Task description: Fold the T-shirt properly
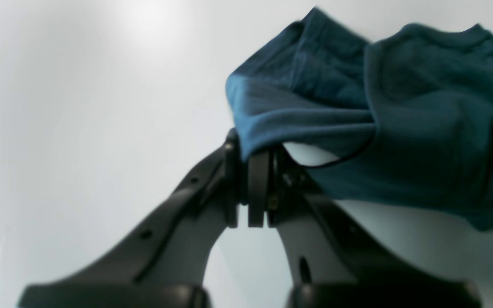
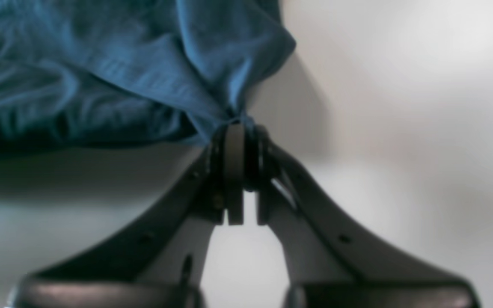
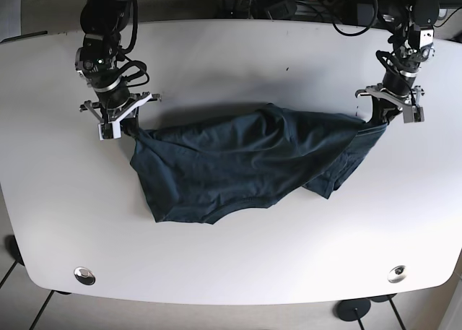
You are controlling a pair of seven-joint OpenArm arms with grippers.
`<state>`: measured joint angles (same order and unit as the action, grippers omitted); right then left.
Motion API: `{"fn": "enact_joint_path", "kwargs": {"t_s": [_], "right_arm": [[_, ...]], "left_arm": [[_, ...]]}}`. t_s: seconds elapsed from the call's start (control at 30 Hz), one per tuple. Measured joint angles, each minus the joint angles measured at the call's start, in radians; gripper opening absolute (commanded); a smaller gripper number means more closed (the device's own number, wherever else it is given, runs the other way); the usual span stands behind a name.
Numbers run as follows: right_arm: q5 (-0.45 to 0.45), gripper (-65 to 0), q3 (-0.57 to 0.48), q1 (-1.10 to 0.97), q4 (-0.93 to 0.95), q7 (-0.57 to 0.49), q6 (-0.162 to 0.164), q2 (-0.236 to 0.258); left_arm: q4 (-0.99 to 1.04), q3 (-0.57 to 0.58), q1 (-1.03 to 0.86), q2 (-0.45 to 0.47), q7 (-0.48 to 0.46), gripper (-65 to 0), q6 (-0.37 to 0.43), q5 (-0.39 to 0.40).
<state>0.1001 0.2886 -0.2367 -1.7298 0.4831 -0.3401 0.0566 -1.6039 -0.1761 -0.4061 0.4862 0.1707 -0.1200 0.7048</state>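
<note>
- Left wrist view: the left gripper [image 1: 253, 171] has its jaws pressed together on a bunched edge of the dark teal T-shirt [image 1: 422, 128], which drapes off to the right above the white table [image 1: 79, 107].
- Right wrist view: the right gripper [image 2: 240, 167] pinches a gathered corner of the T-shirt [image 2: 101, 72]; the cloth spreads leftward.
- Base view: the T-shirt [image 3: 238, 164] is stretched between both grippers across the table's [image 3: 231, 265] middle, its lower part crumpled and sagging.
</note>
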Motion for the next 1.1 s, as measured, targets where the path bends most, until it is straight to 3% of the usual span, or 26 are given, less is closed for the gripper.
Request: {"fn": "enact_joint_path", "kwargs": {"t_s": [0.13, 0.27, 0.33, 0.43, 0.57, 0.63, 0.8, 0.93, 1.1], "right_arm": [[0.003, -62.9, 0.051, -0.083, -0.055, -0.002, -0.002, -0.032], [0.002, -62.8, 0.076, -0.161, -0.089, -0.003, -0.026, -0.062], [0.002, -58.7, 0.076, -0.182, -0.093, 0.025, -0.026, -0.075], [0.035, -39.3, 0.076, -0.177, -0.122, 0.079, -0.026, -0.075], [0.215, -9.5, 0.085, -0.173, -0.237, 0.075, -0.027, -0.057], [0.232, -4.3, 0.083, -0.153, -0.261, 0.080, -0.026, -0.047], [0.237, -4.0, -0.027, 0.052, -0.185, 0.124, -0.029, 0.068], [0.237, -4.3, -0.249, 0.285, 0.049, 0.168, -0.027, 0.155], [0.237, -4.3, -0.446, 0.577, 0.423, 0.122, -0.048, 0.163]], "left_arm": [[-0.042, -0.038, -0.084, 0.000, 0.000, -63.9, -0.004, 0.000], [-0.082, -0.044, -0.131, 0.002, 0.000, -63.9, -0.001, 0.000], [-0.094, -0.045, -0.148, 0.002, -0.002, -63.9, -0.001, 0.000], [-0.095, -0.051, -0.167, 0.005, -0.002, -63.9, 0.000, 0.000], [-0.095, -0.054, -0.177, 0.008, -0.002, -63.9, -0.001, -0.001], [-0.096, -0.086, -0.181, 0.002, -0.001, -63.9, -0.005, -0.001], [-0.096, -0.098, -0.181, 0.005, -0.002, -63.9, -0.001, -0.004], [-0.095, -0.100, -0.181, 0.005, -0.003, -63.9, -0.001, -0.004], [-0.095, -0.098, -0.181, 0.005, -0.002, -63.9, -0.001, -0.004]]}}
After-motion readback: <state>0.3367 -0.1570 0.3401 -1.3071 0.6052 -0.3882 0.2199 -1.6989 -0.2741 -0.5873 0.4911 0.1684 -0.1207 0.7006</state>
